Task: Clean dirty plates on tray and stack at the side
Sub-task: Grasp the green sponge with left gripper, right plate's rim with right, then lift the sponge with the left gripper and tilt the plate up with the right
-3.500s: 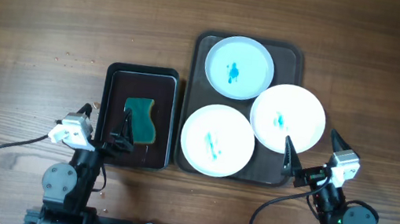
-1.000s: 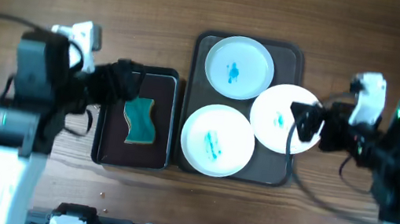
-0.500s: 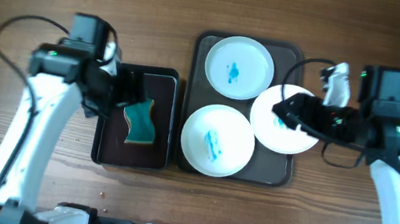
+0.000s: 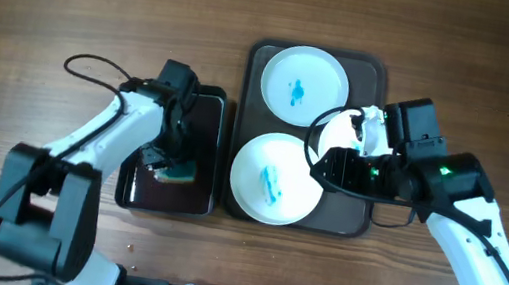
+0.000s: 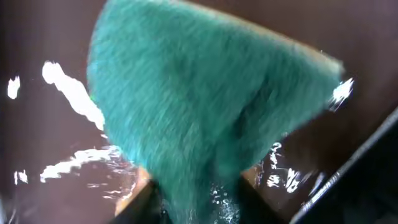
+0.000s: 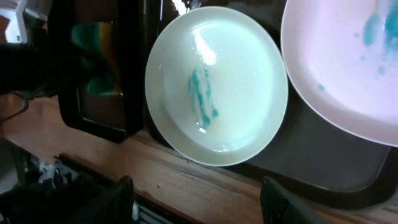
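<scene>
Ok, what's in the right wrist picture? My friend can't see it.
A white plate with a blue-green smear sits on a dark tray, a second stained plate beside it at upper right. A green sponge shows in a side tray at left.

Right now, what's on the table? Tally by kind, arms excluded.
plates: 3 (one mostly hidden under the right arm)
trays: 2
sponge: 1
Total: 6
</scene>
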